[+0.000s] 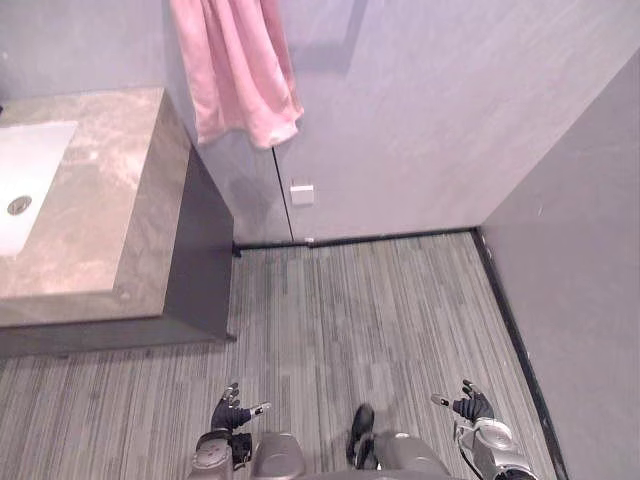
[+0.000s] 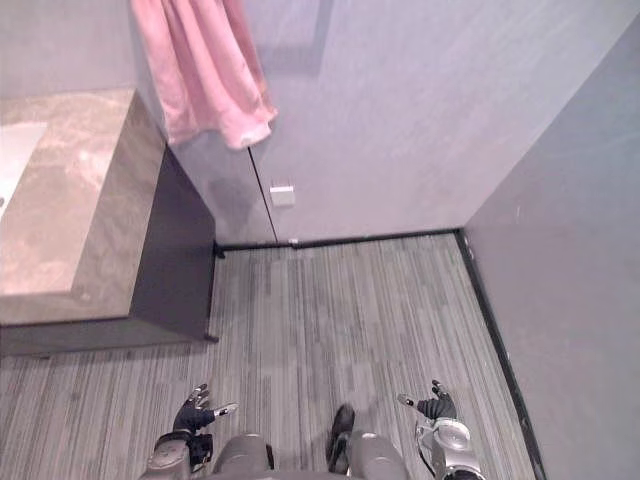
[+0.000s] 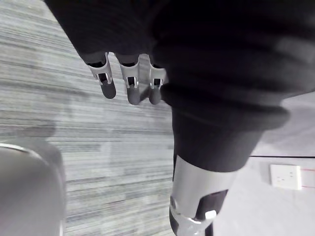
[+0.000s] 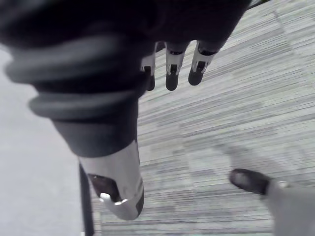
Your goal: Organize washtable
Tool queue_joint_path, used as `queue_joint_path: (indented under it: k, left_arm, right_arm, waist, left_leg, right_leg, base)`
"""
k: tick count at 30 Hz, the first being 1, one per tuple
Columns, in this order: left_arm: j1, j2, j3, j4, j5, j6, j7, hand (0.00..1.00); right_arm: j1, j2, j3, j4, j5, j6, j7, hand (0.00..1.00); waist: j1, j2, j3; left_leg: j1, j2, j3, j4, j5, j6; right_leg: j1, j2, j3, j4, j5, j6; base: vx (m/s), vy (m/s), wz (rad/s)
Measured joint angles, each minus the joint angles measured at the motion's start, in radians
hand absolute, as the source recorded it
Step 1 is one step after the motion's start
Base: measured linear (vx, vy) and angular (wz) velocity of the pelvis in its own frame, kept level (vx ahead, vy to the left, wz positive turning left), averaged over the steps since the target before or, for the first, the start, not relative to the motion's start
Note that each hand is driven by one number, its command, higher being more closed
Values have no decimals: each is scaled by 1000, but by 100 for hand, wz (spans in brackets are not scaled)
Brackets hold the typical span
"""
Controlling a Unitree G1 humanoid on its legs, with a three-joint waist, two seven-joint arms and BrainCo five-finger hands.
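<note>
Both hands hang over the striped floor [image 1: 380, 310], holding nothing: left hand [image 1: 231, 412] and right hand [image 1: 472, 406], fingers loosely straight, thumbs apart. Well ahead on the left stands the stone washtable [image 1: 110, 200] with its white sink [image 1: 25, 175]. A pink towel [image 1: 240, 70] hangs by its far corner. The left wrist view catches a wall socket [image 3: 285, 177].

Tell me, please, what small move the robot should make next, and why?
Probably a turn to its left, toward the washtable: it sits at the view's left edge, while the left hand and the right hand hang open and empty over the striped floor, well short of it.
</note>
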Motion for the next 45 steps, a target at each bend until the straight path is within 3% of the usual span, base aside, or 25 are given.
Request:
queue_joint_path:
  k: [2, 3, 5, 8, 9, 11, 14, 17, 19, 20, 21, 22, 24, 26, 27, 29, 31, 34, 35, 36, 38, 45]
  left_arm:
    - [3, -15, 0, -2, -13, -1, 1, 0]
    - [17, -13, 2, -6, -17, -4, 2, 0]
    - [14, 6, 10, -6, -17, -3, 3, 0]
    - [16, 7, 8, -4, -17, -2, 3, 0]
    - [21, 10, 2, -5, -16, -2, 3, 0]
    - [20, 29, -11, -6, -15, -2, 3, 0]
    - [23, 39, -9, -3, -15, 5, 3, 0]
    - [9, 29, 2, -1, -14, 4, 3, 0]
    - [2, 23, 3, 10, -13, 4, 3, 0]
    - [6, 27, 2, 15, -12, 4, 2, 0]
    - [7, 26, 4, 17, -11, 4, 1, 0]
    - [0, -4, 10, 39, -10, 8, 1, 0]
    - [0, -40, 12, 45, -3, 7, 1, 0]
    - [-13, -52, 13, 45, 4, 9, -1, 0]
    - [-17, -57, 16, 43, 6, 10, -1, 0]
    - [-15, -66, 34, 44, 6, 12, -1, 0]
    - [-15, -75, 41, 41, 6, 13, 0, 0]
    - [-17, -76, 41, 40, 5, 13, 1, 0]
    - [-15, -72, 43, 42, 4, 13, 2, 0]
    - [-6, -68, 42, 46, 3, 13, 4, 0]
    - [-6, -53, 42, 49, 4, 13, 4, 0]
    - [4, -44, 48, 92, 5, 13, 4, 0]
  right_arm:
    - [9, 8, 0, -1, 0, 1, -11, 0]
    - [11, 16, 4, 2, -1, 2, -12, 0]
    - [15, 39, 10, 2, -2, 2, -13, 0]
    - [13, 42, 10, 0, -3, 1, -13, 0]
    - [15, 50, 15, 1, -6, 1, -12, 0]
    - [22, 57, 41, 1, -17, 2, -8, 0]
    - [32, 63, 51, 6, -39, 4, -6, 0]
    - [45, 58, 49, 6, -41, 3, -6, 0]
    - [50, 58, 49, 6, -41, 4, -6, 0]
    - [65, 59, 48, 7, -41, 4, -6, 0]
    - [84, 59, 48, 9, -42, 4, -6, 0]
    - [88, 47, 39, 15, -42, 8, -6, 0]
    - [81, 48, 16, 8, -41, 11, -6, 0]
    - [86, 63, 10, 7, -39, 13, -6, 0]
    - [92, 68, 16, 3, -35, 13, -7, 0]
    - [86, 71, 23, -3, -29, 12, -9, 0]
    - [79, 76, 18, -21, -20, 8, -10, 0]
    - [76, 78, 10, -39, -9, 2, -11, 0]
    - [77, 77, 6, -35, -9, 2, -13, 0]
    - [79, 90, 7, -33, -10, 4, -13, 0]
    - [98, 98, 6, -31, -11, 4, -13, 0]
    - [121, 93, -1, 7, -16, 4, -12, 0]
  waist:
    - [1, 2, -3]
    - [5, -2, -6]
    - [3, -51, -23]
    - [29, -55, -24]
    - [20, -53, -25]
    - [7, -59, -32]
    - [-3, -53, -30]
    - [-10, -34, -25]
    - [-32, -38, -27]
    - [-37, -55, -36]
    - [-37, -76, -47]
    - [-30, -36, -52]
    - [-31, -2, -67]
    - [-41, 7, -66]
    - [-42, 6, -65]
    - [-26, 0, -61]
    - [-22, -8, -62]
    - [0, -6, -63]
    - [2, -8, -64]
    - [0, -22, -72]
    - [0, -42, -85]
    - [-3, -33, -113]
  left_leg:
    - [-7, -49, -17, -292, 68, -13]
    - [14, -69, -29, -333, 189, 57]
    - [24, -116, -6, -332, 146, 73]
    - [93, -129, 43, -302, 69, 102]
    - [155, -135, 51, -305, 32, 112]
    - [208, -144, 50, -305, -6, 126]
    - [330, -149, 33, -350, -28, 136]
    - [425, -128, -1, -410, -27, 135]
    - [444, -119, -37, -416, -30, 119]
    - [465, -129, -55, -427, -32, 79]
    - [476, -141, -72, -437, -43, 58]
    - [497, -112, -100, -442, -59, 34]
    - [493, -68, -110, -438, -30, -15]
    - [466, -32, -131, -322, -17, -39]
    - [399, -5, -134, -139, 10, -63]
    - [304, 38, -105, 79, -13, -63]
    - [229, 45, -59, 74, -32, -38]
    - [169, 29, -55, -172, -27, -24]
    - [173, 8, -86, -267, 47, -26]
    - [189, -11, -81, -301, 59, -21]
    - [215, -35, -55, -341, 72, -10]
    - [311, -100, -27, -454, 97, 16]
  right_leg:
    - [32, -18, -2, -9, -29, 42]
    - [43, -26, 15, -1, -55, 67]
    - [41, -84, 23, 32, -92, 104]
    - [0, -134, 78, 238, -120, 140]
    - [-66, -165, 107, 456, -104, 172]
    - [-158, -197, 133, 706, -79, 220]
    - [-265, -195, 111, 866, -127, 174]
    - [-335, -141, 39, 686, -165, 102]
    - [-373, -109, 39, 479, -128, 83]
    - [-367, -94, 61, 299, -6, 75]
    - [-365, -96, 80, 256, 124, 34]
    - [-360, -78, 65, 294, 103, 18]
    - [-340, -57, 23, 295, 39, -3]
    - [-283, -40, -19, 283, 5, -16]
    - [-220, -25, -38, 246, -12, -20]
    - [-143, -9, -36, 201, -19, -27]
    - [-103, -11, -36, 167, -19, -26]
    - [-97, -11, -3, 152, -15, -15]
    - [-97, -11, 13, 151, -17, 6]
    - [-90, -22, 25, 136, -11, 25]
    - [-74, -45, 36, 98, 3, 47]
    - [-11, -81, 70, 19, 30, 87]
  base:
    - [335, 246, -2]
    - [327, 262, -11]
    - [389, 210, -6]
    - [421, 195, -38]
    - [296, 143, -17]
    - [346, 111, 11]
    - [440, 27, 15]
    - [486, -67, 37]
    - [494, -165, 66]
    - [429, -173, 72]
    - [369, -147, 58]
    - [350, -134, 32]
    - [416, -188, 38]
    - [381, -233, 58]
    - [396, -234, 54]
    - [289, -137, 9]
    - [176, -39, -8]
    - [124, 77, -31]
    - [89, 114, -26]
    - [159, 153, -13]
    - [152, 132, -9]
    - [70, 68, -10]
